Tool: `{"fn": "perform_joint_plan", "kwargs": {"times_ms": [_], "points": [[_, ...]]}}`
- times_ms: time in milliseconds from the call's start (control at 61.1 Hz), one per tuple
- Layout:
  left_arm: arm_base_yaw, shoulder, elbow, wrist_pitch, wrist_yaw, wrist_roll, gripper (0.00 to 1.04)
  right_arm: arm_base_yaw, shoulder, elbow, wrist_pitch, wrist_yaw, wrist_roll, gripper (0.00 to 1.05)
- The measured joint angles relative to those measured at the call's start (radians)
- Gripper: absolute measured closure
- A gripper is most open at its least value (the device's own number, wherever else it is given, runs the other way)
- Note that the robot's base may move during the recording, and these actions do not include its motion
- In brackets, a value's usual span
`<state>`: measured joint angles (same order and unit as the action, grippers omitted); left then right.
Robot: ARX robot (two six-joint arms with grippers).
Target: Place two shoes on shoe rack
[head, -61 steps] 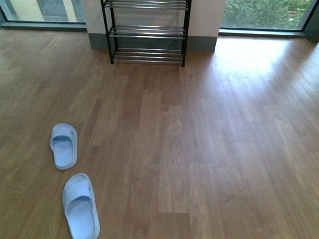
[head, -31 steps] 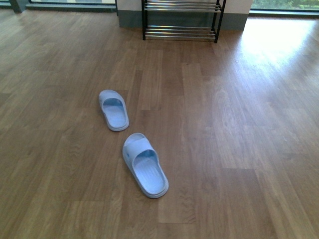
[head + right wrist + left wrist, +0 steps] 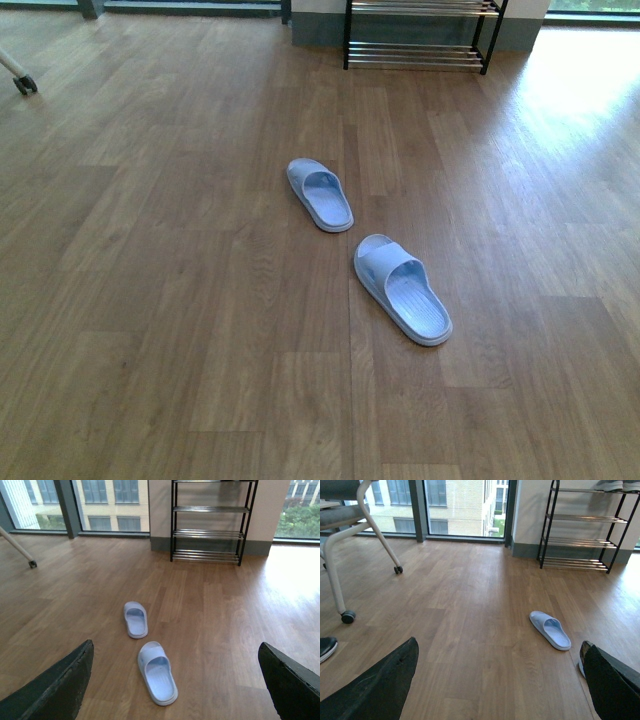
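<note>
- Left gripper (image 3: 498,647) and right gripper (image 3: 175,647): jaws spread wide, both empty.
- Near slide (image 3: 403,289) and far slide (image 3: 320,194) on the floor, well short of shoe rack (image 3: 415,55), long axes roughly rackward.
- Near slide lies ahead of the right jaws; right arm probably closer.

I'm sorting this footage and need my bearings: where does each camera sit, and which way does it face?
Front: on the body between the arms, tilted down at the floor; far slide and near slide mid-floor, rack at the far wall; no arm shows.
Left wrist: on the left arm, facing the rack through the open left gripper; far slide, chair.
Right wrist: on the right arm, facing the rack through the open right gripper; both slides.
Shared: all three show the rack and far slide.
</note>
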<state>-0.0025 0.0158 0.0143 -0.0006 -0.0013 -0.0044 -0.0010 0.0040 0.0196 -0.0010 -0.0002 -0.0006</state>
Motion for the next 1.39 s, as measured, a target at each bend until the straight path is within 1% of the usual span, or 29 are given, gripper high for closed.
{"fn": "perform_joint_plan", "kwargs": {"times_ms": [1392], "points": [[0.003, 0.000, 0.000, 0.000, 0.002, 0.000, 0.09, 0.001, 0.001, 0.000, 0.000, 0.001, 0.000, 0.09]]}}
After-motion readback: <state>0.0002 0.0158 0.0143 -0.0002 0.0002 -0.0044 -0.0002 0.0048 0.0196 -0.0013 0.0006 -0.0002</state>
